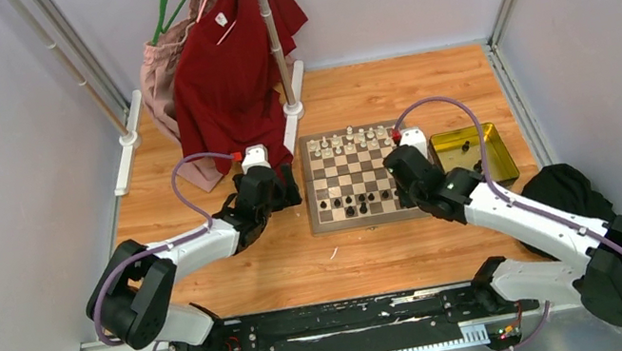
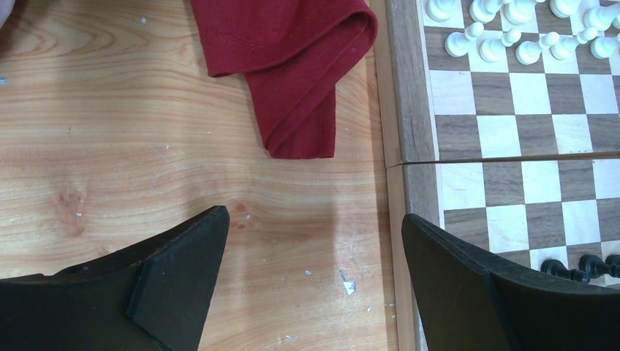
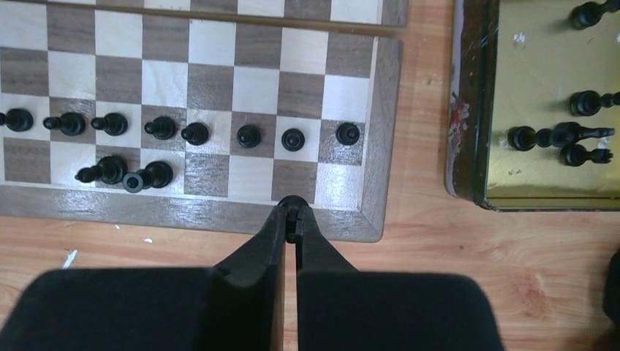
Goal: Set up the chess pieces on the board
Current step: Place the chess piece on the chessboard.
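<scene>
A black chess piece [image 3: 293, 200] is pinched between the right jaws at the board [image 3: 380, 146] near edge; the left jaws are held spread over the wooden surface [image 2: 110, 146] beside the board's left border.

The light orange wood-grain tabletop [image 1: 378, 250] carries a flat square chessboard [image 1: 353, 173] with brown-and-cream checks and a wooden border. A shiny yellow-gold metal tray [image 1: 480, 167] sits just right of the chessboard. A red fabric hem [image 2: 292, 73] lies at the chessboard's left edge.
</scene>
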{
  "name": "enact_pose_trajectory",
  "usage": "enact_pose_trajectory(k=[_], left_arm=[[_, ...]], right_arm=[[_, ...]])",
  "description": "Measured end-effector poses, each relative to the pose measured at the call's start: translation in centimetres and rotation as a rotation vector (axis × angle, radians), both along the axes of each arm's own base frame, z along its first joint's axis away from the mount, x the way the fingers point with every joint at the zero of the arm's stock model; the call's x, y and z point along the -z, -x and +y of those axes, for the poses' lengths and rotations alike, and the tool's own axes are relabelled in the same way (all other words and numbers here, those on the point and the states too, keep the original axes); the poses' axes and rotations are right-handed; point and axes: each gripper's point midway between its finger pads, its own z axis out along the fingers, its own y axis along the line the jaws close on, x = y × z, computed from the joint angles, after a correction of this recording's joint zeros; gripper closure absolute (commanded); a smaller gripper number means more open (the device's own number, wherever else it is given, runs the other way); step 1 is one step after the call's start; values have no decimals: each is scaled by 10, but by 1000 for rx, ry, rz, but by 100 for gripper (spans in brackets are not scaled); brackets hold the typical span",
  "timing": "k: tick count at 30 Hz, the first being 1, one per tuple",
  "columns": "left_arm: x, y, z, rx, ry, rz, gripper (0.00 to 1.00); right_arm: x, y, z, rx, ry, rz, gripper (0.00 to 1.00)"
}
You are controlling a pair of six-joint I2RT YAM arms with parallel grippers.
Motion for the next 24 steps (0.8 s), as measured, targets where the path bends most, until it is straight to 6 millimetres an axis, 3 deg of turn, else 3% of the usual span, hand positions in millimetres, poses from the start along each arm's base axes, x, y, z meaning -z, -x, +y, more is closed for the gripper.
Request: enact_pose_trajectory(k=[15,24], left_arm=[[8,1,1,0,-14,19,6],[10,1,1,0,-17,23,6]], right_arm=[[47,6,2,2,75,111,100],[54,1,6,-1,84,118,100]])
